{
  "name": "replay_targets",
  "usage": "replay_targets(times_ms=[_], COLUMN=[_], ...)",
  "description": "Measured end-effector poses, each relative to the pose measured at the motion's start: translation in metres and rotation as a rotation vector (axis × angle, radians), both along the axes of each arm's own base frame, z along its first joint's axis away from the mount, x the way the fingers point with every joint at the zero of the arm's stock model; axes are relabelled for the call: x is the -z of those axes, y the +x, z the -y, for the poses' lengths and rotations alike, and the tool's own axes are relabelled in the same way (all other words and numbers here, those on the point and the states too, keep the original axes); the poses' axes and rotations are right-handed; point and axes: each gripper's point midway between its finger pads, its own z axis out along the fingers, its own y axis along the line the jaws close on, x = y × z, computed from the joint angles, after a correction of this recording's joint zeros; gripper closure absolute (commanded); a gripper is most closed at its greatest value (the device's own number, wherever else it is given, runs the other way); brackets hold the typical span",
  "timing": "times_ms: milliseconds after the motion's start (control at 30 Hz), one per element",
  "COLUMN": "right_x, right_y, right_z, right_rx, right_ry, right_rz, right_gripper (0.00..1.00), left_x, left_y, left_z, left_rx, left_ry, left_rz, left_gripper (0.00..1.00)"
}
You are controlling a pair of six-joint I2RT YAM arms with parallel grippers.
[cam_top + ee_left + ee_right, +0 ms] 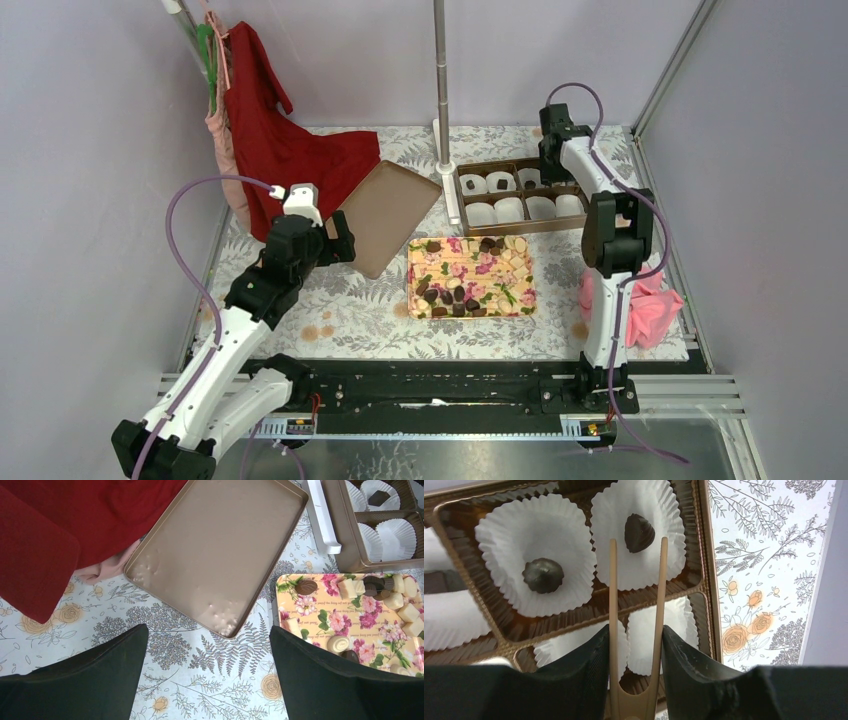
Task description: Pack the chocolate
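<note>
The right claw grips tan tongs, whose tips stand apart beside a chocolate lying in a white paper cup inside the brown box; the left claw hangs wide open above the table

Fern-print table, laid with: flowered tray, brown lid, divided brown box, red cloth, and pink cloth at the right edge.

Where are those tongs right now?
In the right wrist view, the tongs are held in the right pincer, their tips either side of a chocolate in a paper cup of the brown box at the back of the table.
</note>
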Motion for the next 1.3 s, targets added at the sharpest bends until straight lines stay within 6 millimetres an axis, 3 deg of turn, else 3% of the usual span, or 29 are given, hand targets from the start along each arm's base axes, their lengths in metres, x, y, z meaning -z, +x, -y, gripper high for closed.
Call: replay_targets(times_ms=[200, 333, 467, 767, 1000, 1300], right_x=[-0.035, -0.061, -0.071, -0.069, -0.069, -0.035], right_y=[-0.016, -0.036, -0.064, -0.125, -0.162, -0.203], right_z=[-0.005, -0.012, -0.020, -0.065, -0.103, -0.120], right_rx=[-0.010, -0.018, -0.032, -0.145, -0.245, -0.297], right_ry=[0.047, 0.090, 0.129, 0.195, 0.259, 0.295], right_rz=[0.055, 0.103, 0.112, 0.071, 0.049, -0.079], right_gripper=[0.56, 0.56, 0.56, 0.56, 0.56, 0.56], left_x=[-0.002, -0.004, -0.004, -0.004, -0.004, -0.004], left_y=[-0.001, -0.001, -0.001, -0.001, 0.000, 0.000], left_z=[-0.001, -0.002, -0.003, -0.003, -0.003, -0.003], left_rx=[-0.001, -0.005, -0.008, -0.008, -0.009, -0.009], left_ry=[-0.004, -0.006, -0.007, -0.007, -0.006, -0.006], left_rz=[0.008, 0.013, 0.014, 0.014, 0.014, 0.013], left_gripper=[0.01, 0.01, 0.01, 0.01, 0.01, 0.01])
